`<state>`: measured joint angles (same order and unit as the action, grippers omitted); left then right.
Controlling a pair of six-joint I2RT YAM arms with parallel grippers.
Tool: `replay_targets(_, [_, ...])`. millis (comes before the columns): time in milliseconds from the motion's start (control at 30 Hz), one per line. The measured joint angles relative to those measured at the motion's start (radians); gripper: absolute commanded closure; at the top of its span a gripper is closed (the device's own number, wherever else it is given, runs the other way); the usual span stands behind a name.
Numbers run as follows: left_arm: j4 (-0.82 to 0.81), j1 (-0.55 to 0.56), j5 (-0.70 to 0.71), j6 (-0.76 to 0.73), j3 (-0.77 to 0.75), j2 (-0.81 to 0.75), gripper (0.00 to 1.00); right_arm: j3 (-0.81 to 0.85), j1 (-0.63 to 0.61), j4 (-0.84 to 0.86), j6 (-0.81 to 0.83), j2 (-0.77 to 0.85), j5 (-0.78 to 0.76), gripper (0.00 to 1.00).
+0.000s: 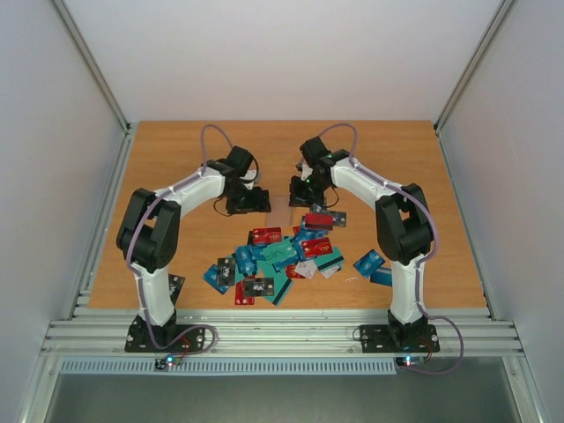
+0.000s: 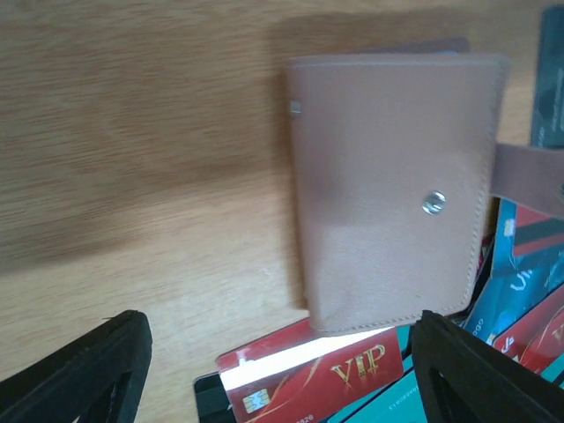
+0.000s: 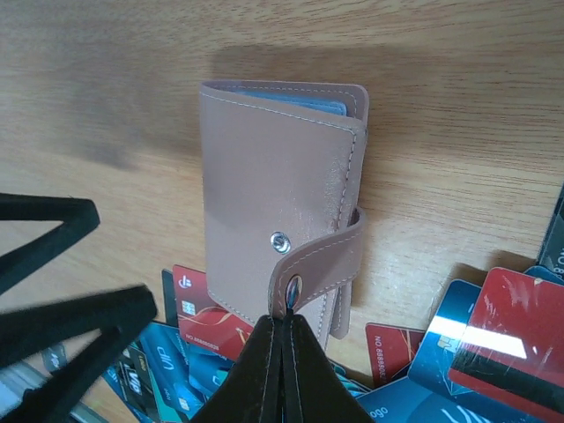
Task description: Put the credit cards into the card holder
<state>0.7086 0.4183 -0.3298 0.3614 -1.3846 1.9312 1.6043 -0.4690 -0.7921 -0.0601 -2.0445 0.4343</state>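
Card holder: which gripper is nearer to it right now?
Right. The right gripper has its jaws shut on the card holder's strap; the left gripper is close by, jaws open, not touching it.

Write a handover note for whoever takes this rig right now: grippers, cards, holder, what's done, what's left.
Left gripper: open, above the card holder, gripping nothing.
Right gripper: shut on the holder's snap strap, which is off its stud.
Card holder: flat on the table, folded shut, just beyond the pile.
Credit cards: a loose heap on the table; neither gripper holds one.
Done: strap unsnapped.
Left: open the holder, load the cards.
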Motion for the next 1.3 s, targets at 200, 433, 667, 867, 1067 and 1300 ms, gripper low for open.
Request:
replay_targets(200, [-0.01,0.105,0.055,-0.092,-0.01,-0.021,0.16,-0.003,0.023,0.023,-0.011,0.0,0.05,0.99])
replay_targets(433, [-0.094,0.165,0.101,-0.15,0.048,-0.067,0.14,-0.003,0.051,0.03,-0.04,0.003,0.114,0.99])
replay_targets(667, [-0.142,0.177,0.149,-0.177,0.072,-0.081,0.13,0.001,0.051,0.015,-0.055,0.013,0.15,0.99])
replay_targets(867, [-0.178,0.204,0.161,-0.179,0.072,-0.081,0.12,0.022,0.051,-0.009,-0.059,0.029,0.167,0.99])
replay_targets(1067, [-0.178,0.216,0.192,-0.185,0.072,-0.077,0.14,0.05,0.051,-0.028,-0.058,0.032,0.169,0.99])
replay_targets(1300, [-0.178,0.216,0.269,-0.196,0.08,-0.077,0.16,0.05,0.051,-0.04,-0.059,0.034,0.169,0.99])
